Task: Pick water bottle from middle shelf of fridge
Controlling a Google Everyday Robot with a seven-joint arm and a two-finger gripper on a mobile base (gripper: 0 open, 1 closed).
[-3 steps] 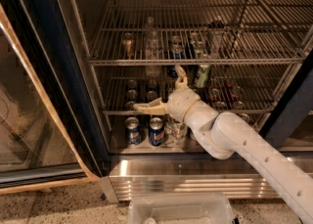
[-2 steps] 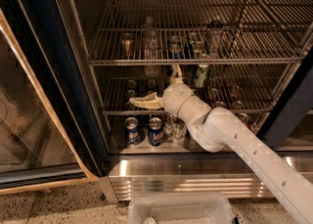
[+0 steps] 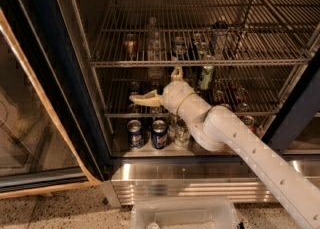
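The fridge [image 3: 60, 68] stands open, and the water bottle [image 3: 154, 45] is at the back part of the middle shelf [image 3: 117, 104], upright. Most of its clear body is seen through the wires of the rack above it. The gripper [image 3: 155, 84] is just in front of the water bottle and at the height of its lower part, inside the space over the middle shelf. Its fingers [image 3: 142, 99] are spread wide: one points to the left of the water bottle, the other points up beside it on the right, and nothing is pinched between them. If a finger touches the bottle, I cannot tell. The white arm [image 3: 250, 153] comes from the lower right of the water bottle. A green-and-white bottle [image 3: 206, 75] stands to the right of the water bottle on the same shelf. Two blue cans [image 3: 135, 133] stand below the water bottle, on the floor of the fridge. Further below are the ribbed steel strip [image 3: 200, 185] and a pale plastic bin [image 3: 185, 215]. The glass door [image 3: 30, 123] is far to the left of the water bottle
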